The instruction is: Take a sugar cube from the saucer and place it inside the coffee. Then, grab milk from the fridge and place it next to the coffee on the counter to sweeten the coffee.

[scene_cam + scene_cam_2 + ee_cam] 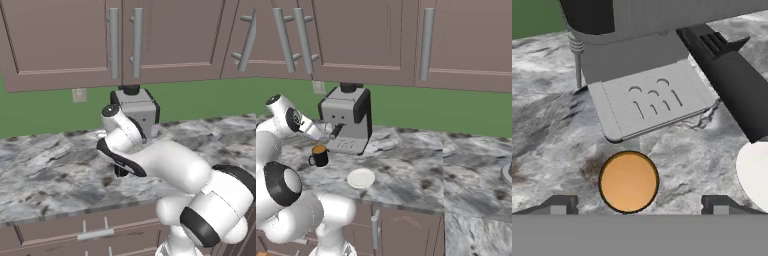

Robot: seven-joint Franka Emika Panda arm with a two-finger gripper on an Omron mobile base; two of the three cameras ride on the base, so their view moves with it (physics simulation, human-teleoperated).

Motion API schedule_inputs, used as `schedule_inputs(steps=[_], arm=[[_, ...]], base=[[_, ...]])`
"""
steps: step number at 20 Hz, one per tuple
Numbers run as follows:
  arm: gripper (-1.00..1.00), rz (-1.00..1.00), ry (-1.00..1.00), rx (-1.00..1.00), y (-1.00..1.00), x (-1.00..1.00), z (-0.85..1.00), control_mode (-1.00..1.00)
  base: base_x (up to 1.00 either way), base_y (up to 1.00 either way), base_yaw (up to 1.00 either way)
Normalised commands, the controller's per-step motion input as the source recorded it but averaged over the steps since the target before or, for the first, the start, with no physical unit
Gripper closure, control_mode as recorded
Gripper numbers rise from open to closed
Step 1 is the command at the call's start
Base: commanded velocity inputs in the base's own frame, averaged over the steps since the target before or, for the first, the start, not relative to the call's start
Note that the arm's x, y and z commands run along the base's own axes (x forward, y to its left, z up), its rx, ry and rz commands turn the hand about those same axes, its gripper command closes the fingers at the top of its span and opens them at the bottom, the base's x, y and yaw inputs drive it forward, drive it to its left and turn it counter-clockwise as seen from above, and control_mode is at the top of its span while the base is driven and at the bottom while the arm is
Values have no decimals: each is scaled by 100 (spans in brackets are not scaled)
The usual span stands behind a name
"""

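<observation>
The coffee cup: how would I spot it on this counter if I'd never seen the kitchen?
Find the grey-and-black espresso machine against the green wall. On the marbled counter just in front of its drip tray stands the coffee, a small black handled cup. Its orange-brown top distinguishes it from the flat white saucer beside it.

No readable text, brand, number or sign anywhere. Espresso machine [652, 95] drip tray, centre of hand view, carries embossed arcs and short lines only: pattern, not letters.
</observation>
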Motion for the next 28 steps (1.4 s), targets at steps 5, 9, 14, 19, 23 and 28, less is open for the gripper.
schedule_inputs(steps=[5, 9, 14, 19, 23, 28], arm=[[-100, 2, -24, 1, -47, -95, 53, -100], [-100, 10, -14, 3, -90, -93, 22, -100], [-100, 17, -14, 14, -100, -80, 23, -100], [-100, 17, -9, 25, -93, -40, 47, -100], [-100, 6, 0, 6, -35, -2, 3, -100], [-100, 2, 0, 0, 0, -4, 0, -100]], base=[[0, 0, 0], [0, 0, 0], [0, 0, 0], [0, 0, 0], [0, 0, 0], [0, 0, 0]])
